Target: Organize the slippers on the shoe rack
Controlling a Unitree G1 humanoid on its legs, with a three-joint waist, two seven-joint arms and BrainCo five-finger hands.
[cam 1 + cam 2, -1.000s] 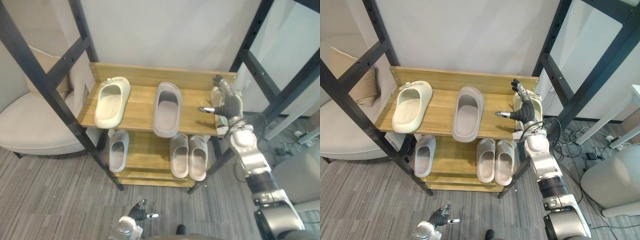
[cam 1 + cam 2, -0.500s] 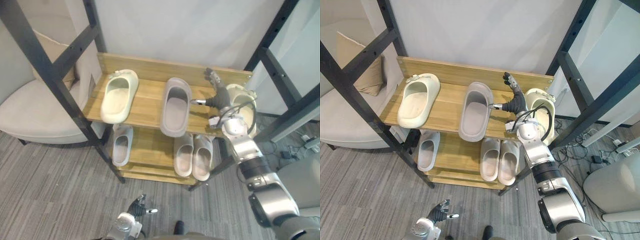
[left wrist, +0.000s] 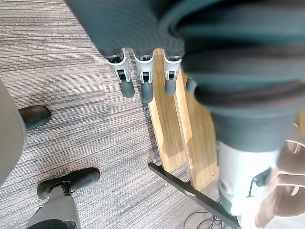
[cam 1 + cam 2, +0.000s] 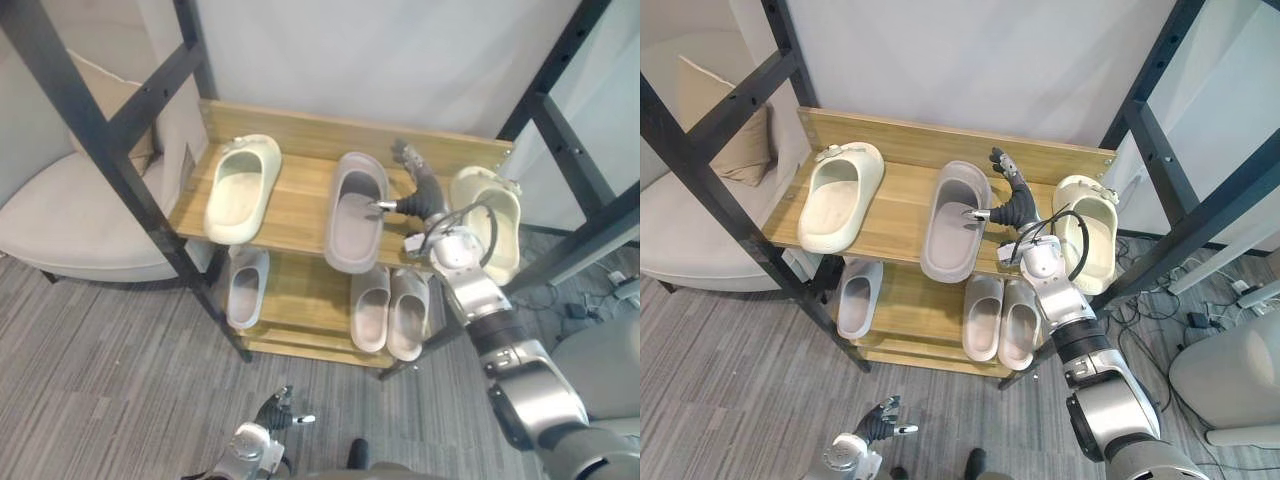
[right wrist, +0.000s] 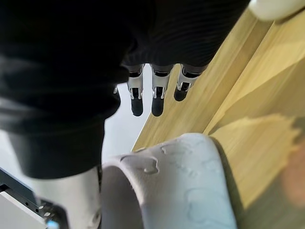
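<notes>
On the shoe rack (image 4: 291, 206), right hand (image 4: 421, 200) spread beside the grey slipper (image 4: 354, 216) — thumb over its opening.

You were stationed in a home-style entry corner staged inside a lab or office room.

Domestic fittings:
- A three-tier wooden shoe rack (image 4: 290, 222) holding slippers (image 4: 355, 212) stood against a plain white wall (image 4: 380, 50).
- A pale upholstered armchair (image 4: 60, 235) with a tan cushion (image 4: 748, 140) stood just beside the rack.

Test-room fittings:
- A black metal frame (image 4: 95, 150), its uprights drilled with rows of holes, rose on both sides of the rack.
- Grey striped carpet tiles (image 4: 100, 370) covered the floor.
- Loose cables (image 4: 1192, 318) lay on the carpet at the right.
</notes>
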